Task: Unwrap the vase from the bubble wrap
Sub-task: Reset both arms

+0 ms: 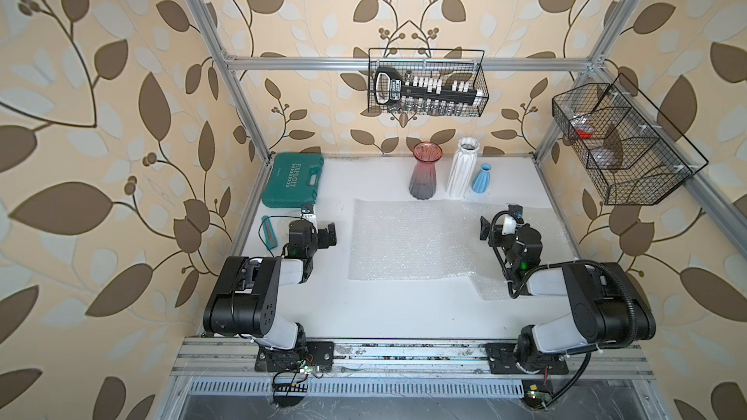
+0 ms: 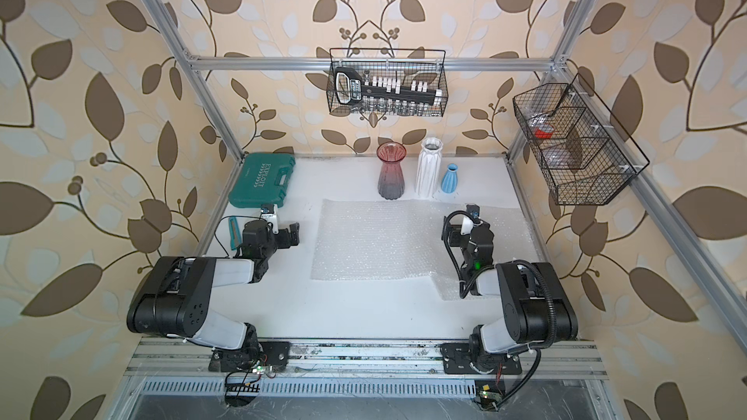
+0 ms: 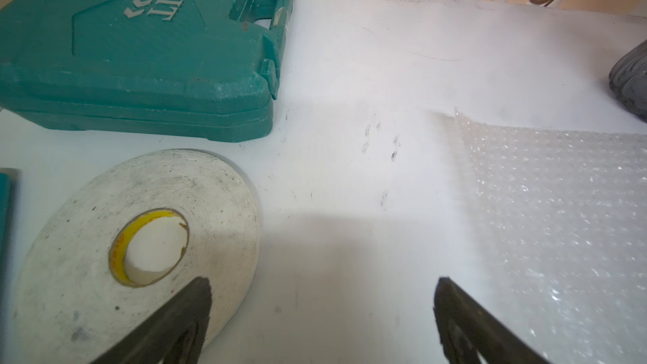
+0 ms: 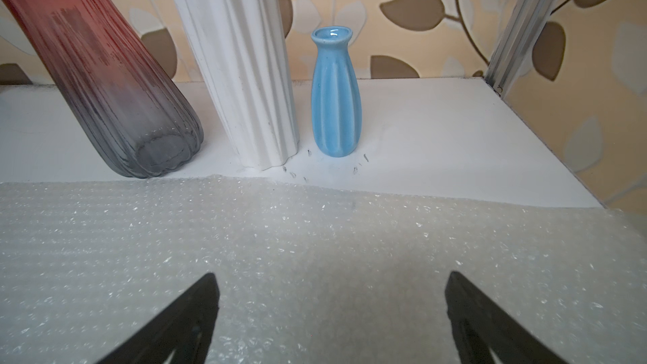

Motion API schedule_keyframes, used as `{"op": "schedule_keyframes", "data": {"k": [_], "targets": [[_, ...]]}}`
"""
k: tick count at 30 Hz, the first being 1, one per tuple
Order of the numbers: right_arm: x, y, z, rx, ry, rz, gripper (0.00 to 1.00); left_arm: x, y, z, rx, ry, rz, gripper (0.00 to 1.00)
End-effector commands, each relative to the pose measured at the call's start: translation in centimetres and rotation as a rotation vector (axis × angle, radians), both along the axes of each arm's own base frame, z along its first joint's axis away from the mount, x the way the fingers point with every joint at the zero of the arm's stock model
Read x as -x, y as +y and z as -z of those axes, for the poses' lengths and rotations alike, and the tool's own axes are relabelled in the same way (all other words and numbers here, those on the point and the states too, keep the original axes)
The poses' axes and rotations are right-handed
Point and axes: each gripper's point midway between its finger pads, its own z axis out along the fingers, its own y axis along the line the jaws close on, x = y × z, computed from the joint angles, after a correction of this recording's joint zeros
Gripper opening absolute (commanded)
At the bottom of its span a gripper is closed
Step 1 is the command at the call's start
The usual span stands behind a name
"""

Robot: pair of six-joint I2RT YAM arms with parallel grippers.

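While both arms sit low over the white desk (image 1: 384, 309), the bubble wrap (image 1: 412, 240) lies spread flat across its middle, with a further piece reaching under the right arm. Just behind the sheet, a red-and-grey glass vase (image 1: 424, 175), a white ribbed vase (image 1: 463, 171) and a small blue vase (image 1: 481, 179) stand upright in a row, all unwrapped. The right gripper (image 4: 332, 281) hangs over the sheet's right part, jaws wide apart and holding nothing. The left gripper (image 3: 322, 285), likewise spread and holding nothing, sits left of the sheet, beside a roll of tape (image 3: 70, 239) and near a green case (image 1: 293, 183).
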Motion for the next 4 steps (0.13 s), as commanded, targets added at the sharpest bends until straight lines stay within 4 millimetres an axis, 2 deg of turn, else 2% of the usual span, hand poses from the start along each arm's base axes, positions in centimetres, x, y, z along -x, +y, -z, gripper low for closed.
{"op": "schedule_keyframes", "data": {"k": [1,4], "targets": [[-0.32,0.19,-0.16,0.004,-0.002,-0.015,1.0,-0.69,0.15,-1.24,-0.01,-0.046,0.01,0.99],[-0.23,0.2,-0.19,0.004,-0.005,-0.015,1.0,-0.71,0.19,-1.39,-0.012,-0.051,0.01,0.99]]}}
